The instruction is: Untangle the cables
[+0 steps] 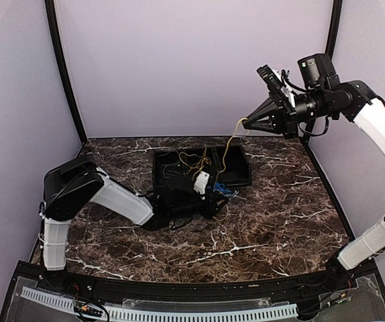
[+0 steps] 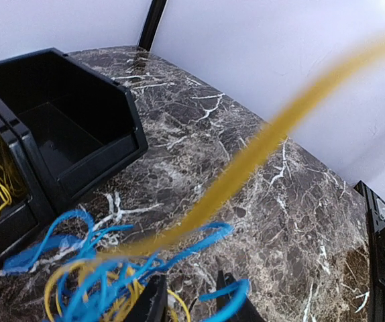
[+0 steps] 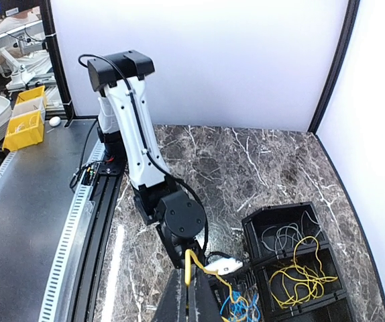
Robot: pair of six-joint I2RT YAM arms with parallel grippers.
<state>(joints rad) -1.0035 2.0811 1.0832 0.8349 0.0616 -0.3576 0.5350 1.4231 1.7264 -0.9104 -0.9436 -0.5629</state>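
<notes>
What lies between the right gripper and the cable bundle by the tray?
One yellow cable, stretched from the right gripper over the tray to the bundle; top view.

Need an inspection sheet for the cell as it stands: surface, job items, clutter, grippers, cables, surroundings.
Surface: dark marbled table; no spill seen.
Job's things: bundle of blue and yellow cables on the table beside the black tray; one yellow cable runs up out of the bundle.
Clutter: the tray holds loose yellow wires in its middle compartment and grey wires in another.
Grippers: right gripper raised, shut on the yellow cable; left gripper low at the bundle, fingers slightly apart, grip unclear.
Cables: black arm wiring hangs beside the left arm, away from the bundle.
Surroundings: pale walls; yellow bins on a bench outside.
</notes>
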